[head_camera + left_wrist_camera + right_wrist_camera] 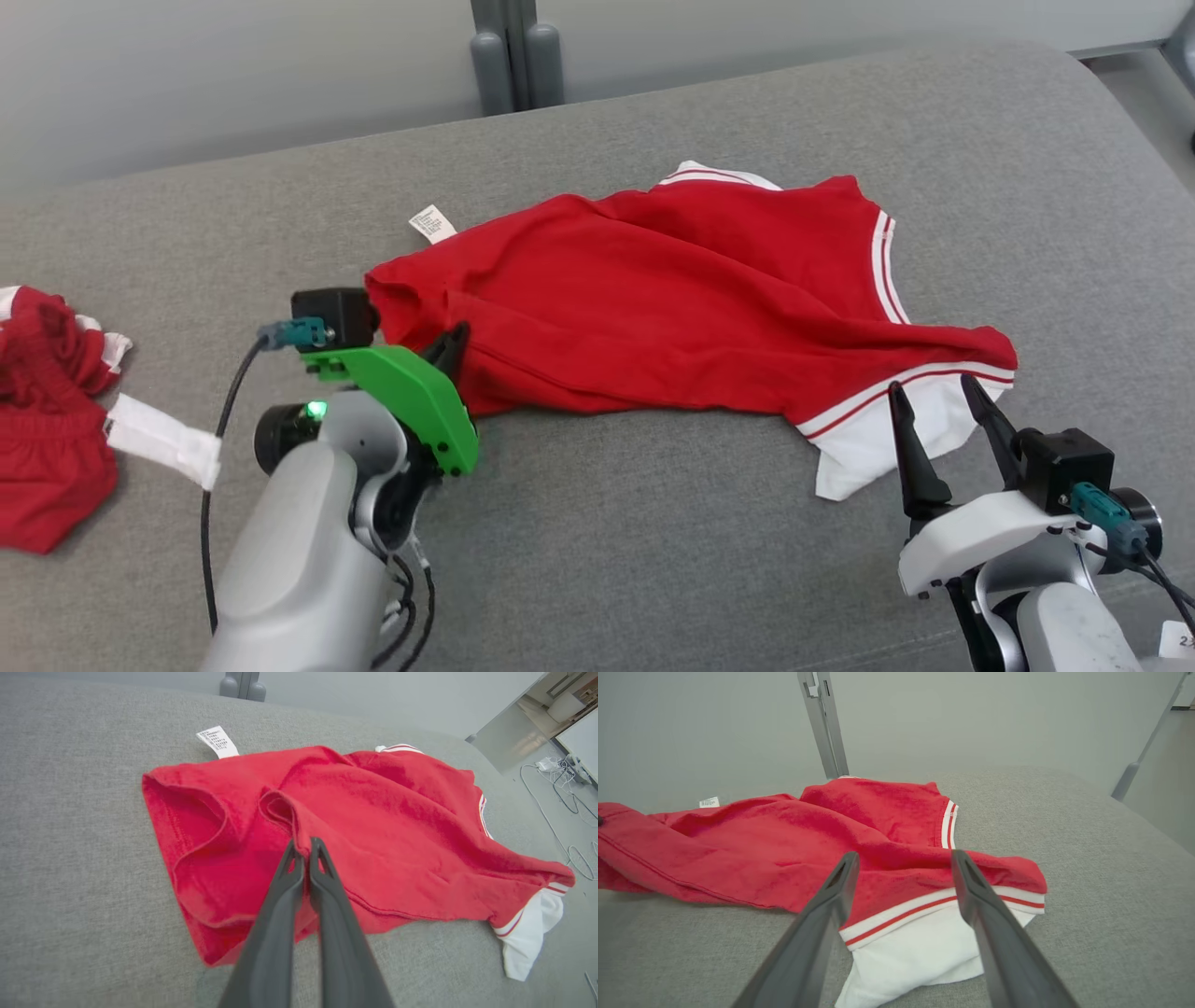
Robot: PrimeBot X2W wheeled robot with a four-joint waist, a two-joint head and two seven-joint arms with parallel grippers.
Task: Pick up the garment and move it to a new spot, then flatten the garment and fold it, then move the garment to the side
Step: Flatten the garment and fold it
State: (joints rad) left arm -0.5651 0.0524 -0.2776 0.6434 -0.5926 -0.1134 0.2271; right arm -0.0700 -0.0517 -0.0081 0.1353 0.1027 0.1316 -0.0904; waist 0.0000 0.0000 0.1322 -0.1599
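Broadly, a grey upholstered surface (pixel 653 579) is seen spread across the head view, and the red garment (pixel 672 289) is laid on it slightly beyond the middle, rumpled and not yet flattened. Its long axis is run from the robot's left to its right, so that one end is presented to each arm. A second red garment (pixel 47 420), bunched, is left well apart at the far left edge, with a white strip (pixel 163 439) beside it.

At the garment's right end a white panel (pixel 868 457), bordered by a white band with a red stripe, is turned out toward the robot. The right gripper (pixel 934 385) is held with its fingers spread apart and nothing between them; in the right wrist view it (pixel 906 856) is pointed straight at the striped band, which is framed between the two fingers. The tips are not touching the cloth.

At the left end the left gripper (pixel 303 847) is closed on a raised fold of the red cloth, the hem being pinched between its fingertips.

A small care label (pixel 432 224) is seen poking out at the far left corner.

The flattening step is judged to be in hand: the right end is nearer the right gripper, and it would have to be grasped before the cloth could be drawn taut along its length.
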